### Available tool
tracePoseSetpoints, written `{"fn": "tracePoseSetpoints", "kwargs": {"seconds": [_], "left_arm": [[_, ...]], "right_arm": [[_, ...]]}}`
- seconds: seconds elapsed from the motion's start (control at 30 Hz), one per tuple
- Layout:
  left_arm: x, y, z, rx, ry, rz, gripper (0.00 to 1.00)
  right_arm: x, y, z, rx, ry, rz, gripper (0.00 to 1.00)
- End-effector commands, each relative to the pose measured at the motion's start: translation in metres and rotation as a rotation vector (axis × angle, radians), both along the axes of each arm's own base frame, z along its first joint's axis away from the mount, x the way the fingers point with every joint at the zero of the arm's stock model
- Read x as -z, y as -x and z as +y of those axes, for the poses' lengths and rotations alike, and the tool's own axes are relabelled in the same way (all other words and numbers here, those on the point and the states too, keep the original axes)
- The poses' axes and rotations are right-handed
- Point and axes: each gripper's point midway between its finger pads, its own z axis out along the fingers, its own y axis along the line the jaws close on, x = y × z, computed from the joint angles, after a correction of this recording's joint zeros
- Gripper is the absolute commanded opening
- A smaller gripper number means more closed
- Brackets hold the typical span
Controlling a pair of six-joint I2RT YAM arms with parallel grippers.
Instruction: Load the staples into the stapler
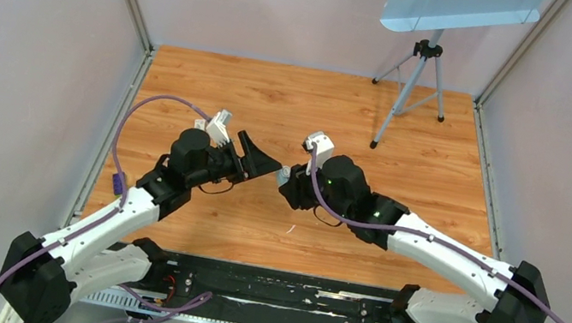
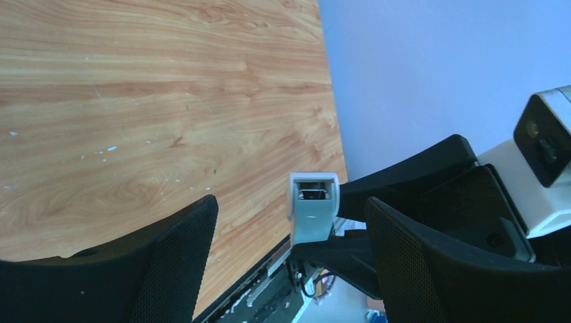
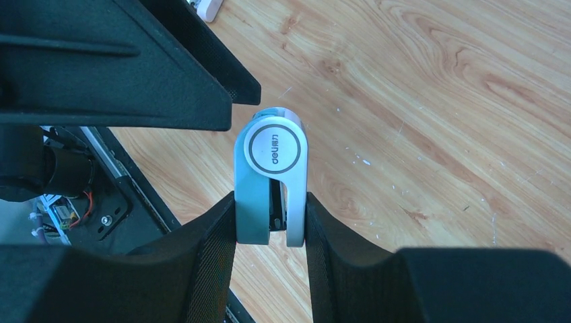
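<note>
At the middle of the worktop [image 1: 275, 99], I see my two arms meeting nose to nose. There is also a tripod [image 1: 416, 87] with a pale blue panel [image 1: 459, 7] at the far right, well apart and blocking nothing. My right hand [image 3: 271, 202] is clamped on the sides of the stapler [image 3: 271, 168], raised off the wood with its end facing my left hand [image 2: 289, 202], whose fingers [image 2: 168, 256] are spread wide, empty, flanking that end without touching.

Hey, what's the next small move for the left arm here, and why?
Probably ease the open left end effector forward and close on the free end of the stapler: the right end effector clamps its other end, and the free end faces the gap between the left fingers.
</note>
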Motion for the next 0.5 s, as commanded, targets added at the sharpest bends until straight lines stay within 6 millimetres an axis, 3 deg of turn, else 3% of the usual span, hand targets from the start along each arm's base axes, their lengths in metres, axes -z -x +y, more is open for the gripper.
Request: {"fn": "tracePoseSetpoints", "kwargs": {"seconds": [0.0,0.47], "left_arm": [[-0.004,0.004,-0.011,0.048,0.045,-0.018,0.83],[0.013,0.005,-0.019,0.05,0.055,0.039,0.7]], "right_arm": [[-0.012,-0.001,0.013,-0.006,-0.035,-0.016,0.41],[-0.005,-0.001,0.013,0.001,-0.022,-0.006,0.42]]}}
